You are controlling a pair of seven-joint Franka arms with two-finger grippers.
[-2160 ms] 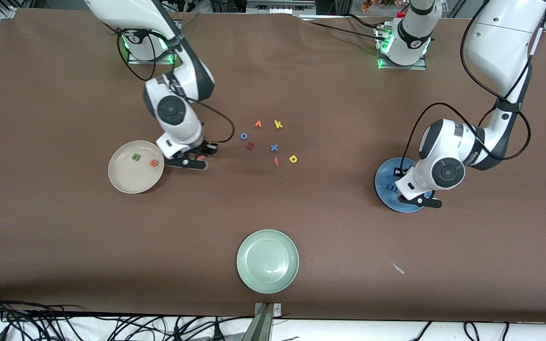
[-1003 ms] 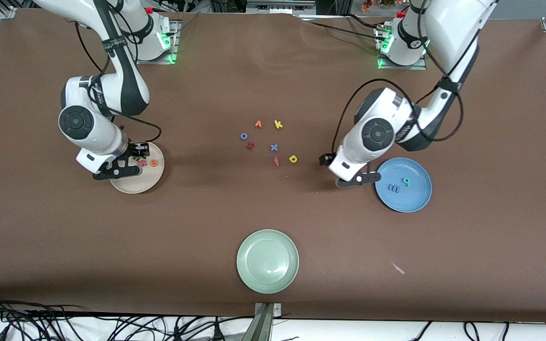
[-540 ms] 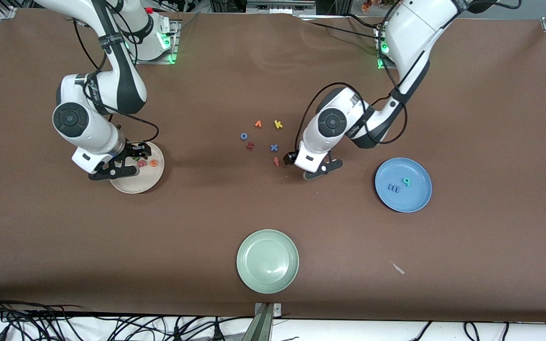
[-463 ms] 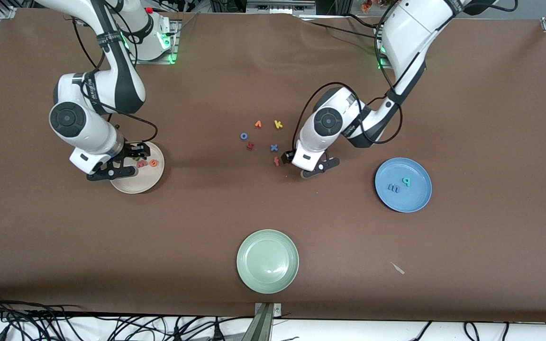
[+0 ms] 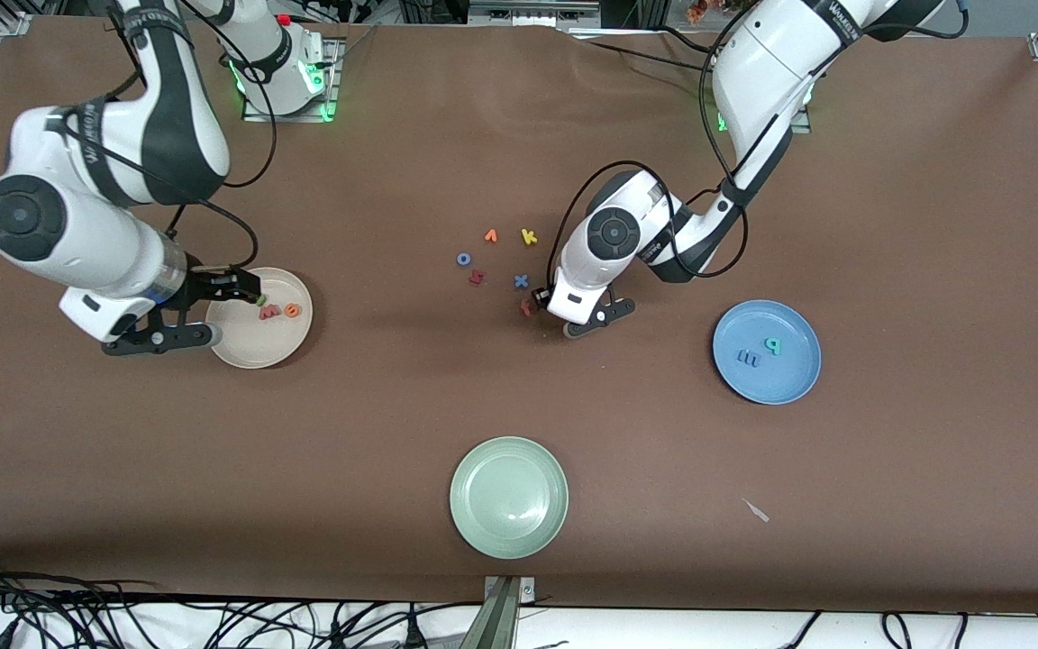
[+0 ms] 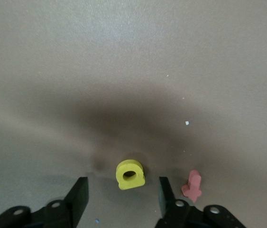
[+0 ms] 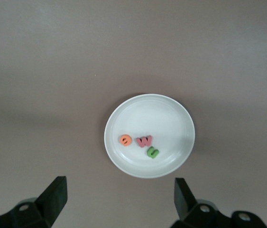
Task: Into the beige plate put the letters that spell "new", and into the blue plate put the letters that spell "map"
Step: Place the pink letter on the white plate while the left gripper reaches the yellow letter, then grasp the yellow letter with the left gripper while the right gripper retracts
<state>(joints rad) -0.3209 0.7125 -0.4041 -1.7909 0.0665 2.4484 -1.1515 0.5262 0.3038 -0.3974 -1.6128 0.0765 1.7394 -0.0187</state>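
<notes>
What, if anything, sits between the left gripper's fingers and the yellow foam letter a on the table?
Nothing visible. The yellow foam letter a lies on bare table between the left gripper's open fingers. The dark red foam f lies beside it, outside the gap.

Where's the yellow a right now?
The yellow a lies on the table between the left gripper's open jaws, beside the red f, hidden in the front view.

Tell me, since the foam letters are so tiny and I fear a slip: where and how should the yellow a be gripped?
Grip the yellow a across its outer side edges, coming straight down from above. It lies flat on the table, so only its thin rim offers faces for the fingers. The left gripper already straddles it with jaws apart, and the red f beside it probably stays outside them.
</notes>
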